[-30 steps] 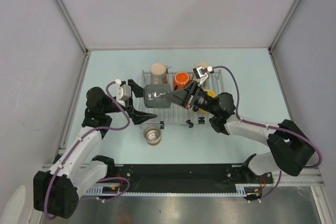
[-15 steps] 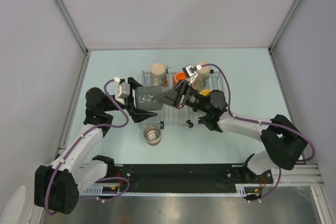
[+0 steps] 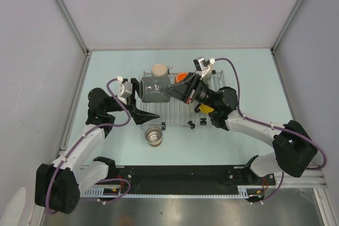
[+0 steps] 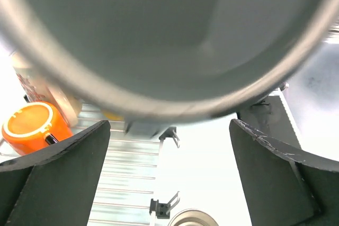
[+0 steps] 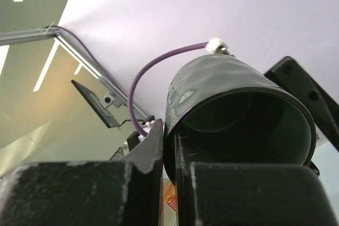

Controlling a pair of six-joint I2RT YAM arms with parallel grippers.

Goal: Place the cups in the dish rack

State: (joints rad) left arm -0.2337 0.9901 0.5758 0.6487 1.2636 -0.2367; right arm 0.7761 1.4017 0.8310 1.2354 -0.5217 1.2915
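Note:
My right gripper (image 3: 172, 89) is shut on the rim of the dark grey-green mug (image 3: 153, 89) and holds it tilted on its side above the left end of the dish rack (image 3: 177, 114). In the right wrist view the mug (image 5: 228, 93) has one finger inside its mouth and one outside, with the gripper (image 5: 177, 157) pinching the wall. My left gripper (image 3: 141, 101) is open at the mug's base; in the left wrist view the mug (image 4: 159, 35) fills the top above the gripper (image 4: 169, 173). A cream mug (image 3: 159, 70) and the orange mug (image 3: 181, 77) stand in the rack. The steel mug (image 3: 154, 136) stands on the table.
The yellow mug (image 3: 210, 95) shows partly under my right arm in the rack; the second cream mug is hidden. Black clips (image 3: 190, 124) sit on the rack's near edge. The orange mug (image 4: 32, 125) and steel mug rim (image 4: 204, 218) show in the left wrist view.
My right gripper has lifted the dark mug a little, keeping it on its side. My left gripper stayed open and in place by the mug's base.

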